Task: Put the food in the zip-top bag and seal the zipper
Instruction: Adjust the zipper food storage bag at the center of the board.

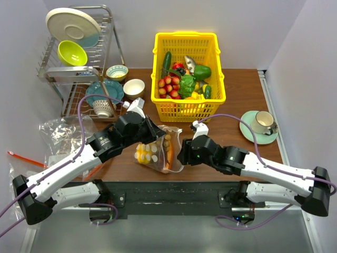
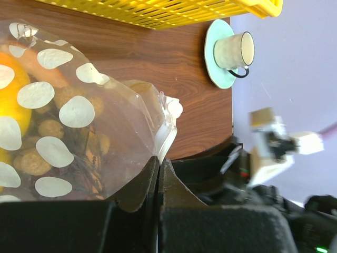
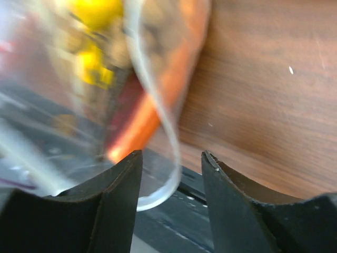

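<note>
At lower centre of the overhead view, the clear white-dotted plastic zip-top bag (image 1: 157, 154), already holding toy food (image 1: 169, 152), is pinched tight by the left gripper (image 2: 159, 164). The right gripper (image 3: 171, 158) is held parted around the bag's rim and should be closed squarely on it.

A brown wooden table (image 1: 242, 100) filled mid-frame. On it stood a yellow basket (image 1: 187, 108) (upper centre) and a saucer (image 1: 247, 129) at right.
</note>
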Robot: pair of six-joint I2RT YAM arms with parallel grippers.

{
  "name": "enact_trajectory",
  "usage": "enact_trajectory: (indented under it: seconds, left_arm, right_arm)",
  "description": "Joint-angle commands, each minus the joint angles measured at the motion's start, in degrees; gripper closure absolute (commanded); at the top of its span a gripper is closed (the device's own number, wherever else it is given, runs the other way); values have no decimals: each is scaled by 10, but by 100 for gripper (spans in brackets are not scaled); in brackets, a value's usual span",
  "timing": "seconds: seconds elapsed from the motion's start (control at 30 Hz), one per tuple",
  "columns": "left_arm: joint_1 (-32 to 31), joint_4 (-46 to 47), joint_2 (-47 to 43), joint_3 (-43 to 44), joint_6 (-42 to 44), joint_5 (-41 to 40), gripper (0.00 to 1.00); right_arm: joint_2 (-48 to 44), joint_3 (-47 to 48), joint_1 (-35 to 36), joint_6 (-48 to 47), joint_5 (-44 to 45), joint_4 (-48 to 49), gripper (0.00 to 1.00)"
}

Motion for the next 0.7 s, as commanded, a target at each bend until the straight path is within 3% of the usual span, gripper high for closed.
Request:
enact_trajectory:
  seconds: [0.0, 0.07, 0.1, 0.17, 0.3, 0.5, 0.67]
  left_arm:
    - [2, 11, -14, 30, 11, -10, 100]
    - [2, 6, -14, 30, 12, -10, 100]
    - [1, 4, -17, 30, 13, -10, 100]
    - [1, -3, -19, 34, 24, -11, 100]
    - [1, -47, 7, 70, 63, 5, 100]
    - [1, -196, 92, 206, 183, 34, 100]
    - [2, -269, 92, 237, 234, 21, 100]
  right_arm:
    - [36, -16, -1, -1, -4, 24, 52]
    - [43, -7, 0, -1, -1, 18, 62]
    - [46, -2, -1, -4, 0, 15, 78]
    - [44, 22, -1, -10, 6, -1, 99]
    - [43, 101, 0, -48, 54, -46, 100]
    - [68, 218, -1, -90, 91, -101, 100]
    - [79, 268, -2, -109, 100, -122, 100]
